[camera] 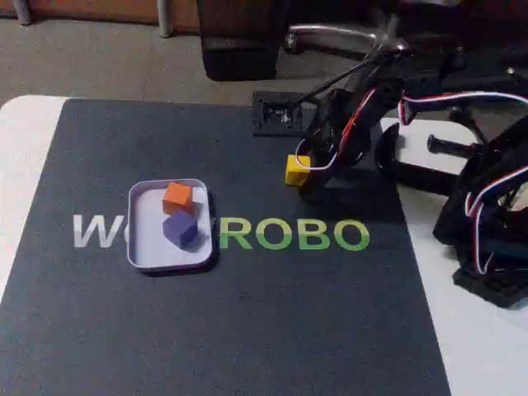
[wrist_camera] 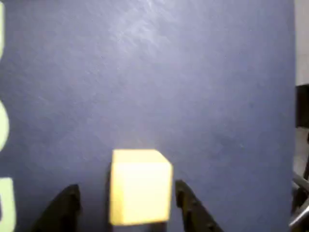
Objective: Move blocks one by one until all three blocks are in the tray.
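Orange block (camera: 177,197) and purple block (camera: 181,228) sit in tray (camera: 142,247), near mat's left edge. Yellow block (wrist_camera: 140,186) sits near mat's far edge, between spread gripper (wrist_camera: 128,203) fingers, not touching. Crooked squeeze might push block away.

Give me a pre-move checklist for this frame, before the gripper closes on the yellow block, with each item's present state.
1. Yellow block sits between the fingers: ok; in the wrist view a finger stands on each side of it.
2. Gripper open wide enough: ok; a gap shows on both sides of the block.
3. Block centred between the fingers: no; the left gap looks much wider.
4. Fingers low enough on the block: cannot tell; their tips show beside the block, but not how far down they reach.
5. Room in the tray: ok; the orange block and blue-purple block leave bare floor to their left in the fixed view.
6. Path to the tray over the mat: ok.
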Motion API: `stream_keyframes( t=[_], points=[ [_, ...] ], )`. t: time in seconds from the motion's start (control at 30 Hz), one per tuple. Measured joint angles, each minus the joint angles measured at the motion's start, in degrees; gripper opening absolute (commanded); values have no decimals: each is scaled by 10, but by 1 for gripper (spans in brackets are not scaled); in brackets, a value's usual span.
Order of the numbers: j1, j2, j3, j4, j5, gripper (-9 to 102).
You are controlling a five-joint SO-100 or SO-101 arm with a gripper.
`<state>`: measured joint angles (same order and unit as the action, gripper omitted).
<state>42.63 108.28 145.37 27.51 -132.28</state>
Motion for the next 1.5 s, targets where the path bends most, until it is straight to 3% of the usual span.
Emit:
stream_keyframes(
  t=[0.7,1.2,1.5],
  points=[
    [2,-59,-36,-4,36,12],
    [-14,-83,-59,-4,47,-8],
    [-40,-78,-84,4,109,-8]
  ],
)
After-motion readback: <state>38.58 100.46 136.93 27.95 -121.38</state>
